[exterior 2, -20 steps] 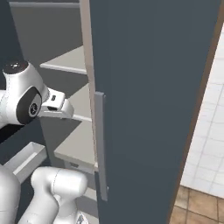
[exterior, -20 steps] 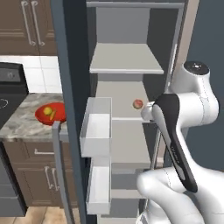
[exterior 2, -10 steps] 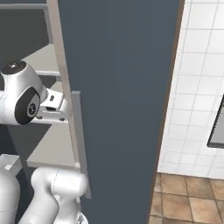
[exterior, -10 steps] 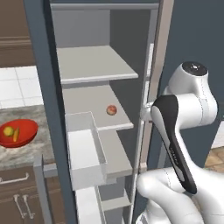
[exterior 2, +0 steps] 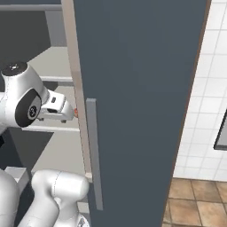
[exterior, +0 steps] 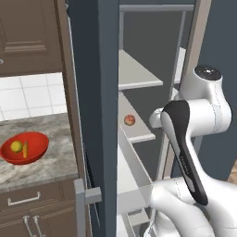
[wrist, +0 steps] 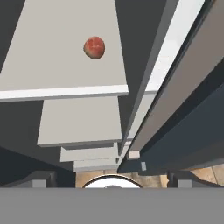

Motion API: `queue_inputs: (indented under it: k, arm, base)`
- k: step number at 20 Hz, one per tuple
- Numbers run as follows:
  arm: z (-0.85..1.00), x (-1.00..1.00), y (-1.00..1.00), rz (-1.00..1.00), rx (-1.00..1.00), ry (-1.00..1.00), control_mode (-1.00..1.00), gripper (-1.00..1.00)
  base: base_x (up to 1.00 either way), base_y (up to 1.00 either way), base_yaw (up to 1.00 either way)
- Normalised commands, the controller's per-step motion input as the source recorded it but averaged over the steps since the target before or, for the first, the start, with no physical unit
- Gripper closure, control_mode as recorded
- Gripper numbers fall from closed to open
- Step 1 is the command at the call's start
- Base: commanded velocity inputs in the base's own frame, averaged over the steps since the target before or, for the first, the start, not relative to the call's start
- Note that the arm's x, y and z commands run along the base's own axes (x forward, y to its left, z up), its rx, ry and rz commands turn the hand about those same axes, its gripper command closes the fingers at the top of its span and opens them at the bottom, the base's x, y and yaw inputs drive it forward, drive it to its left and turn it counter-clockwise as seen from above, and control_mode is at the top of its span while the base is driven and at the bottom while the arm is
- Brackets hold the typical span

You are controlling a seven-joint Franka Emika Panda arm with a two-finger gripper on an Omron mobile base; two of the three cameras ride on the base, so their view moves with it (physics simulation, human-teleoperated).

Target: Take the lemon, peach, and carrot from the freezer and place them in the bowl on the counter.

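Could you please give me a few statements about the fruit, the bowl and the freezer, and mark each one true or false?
1. The peach lies on a grey freezer shelf. True.
2. The red bowl on the counter is empty. False: it holds the lemon and the carrot.
3. The hand grips the peach. False: the peach lies alone on the shelf.
4. A white drawer stands pulled out below the peach. True.

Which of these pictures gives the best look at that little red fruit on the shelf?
The hand view: the peach lies alone on a grey shelf, unobstructed. The left base view shows it small and farther off. In the right base view I cannot make it out for certain.
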Motion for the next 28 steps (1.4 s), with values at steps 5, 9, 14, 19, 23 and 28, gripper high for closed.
queue_inputs:
  k: [5, 9, 14, 19, 23, 28]
  arm:
    - [0.00, 0.00, 0.00, 0.00, 0.00, 0.00, 1.00, -1.00]
    - [0.00, 0.00, 0.00, 0.00, 0.00, 0.00, 1.00, -1.00]
    - [0.00, 0.00, 0.00, 0.00, 0.00, 0.00, 1.00, -1.00]
    - [0.00, 0.00, 0.00, 0.00, 0.00, 0.00, 1.00, -1.00]
    - [0.00, 0.00, 0.00, 0.00, 0.00, 0.00, 1.00, -1.00]
    - [0.00, 0.00, 0.00, 0.00, 0.00, 0.00, 1.00, -1.00]
  base:
    - [0.42, 0.36, 0.02]
    - [0.06, 0.53, 0.05]
    - [0.00, 0.62, 0.05]
    - [0.11, 0.07, 0.05]
    - [0.04, 0.00, 0.00]
    - [0.00, 0.00, 0.00]
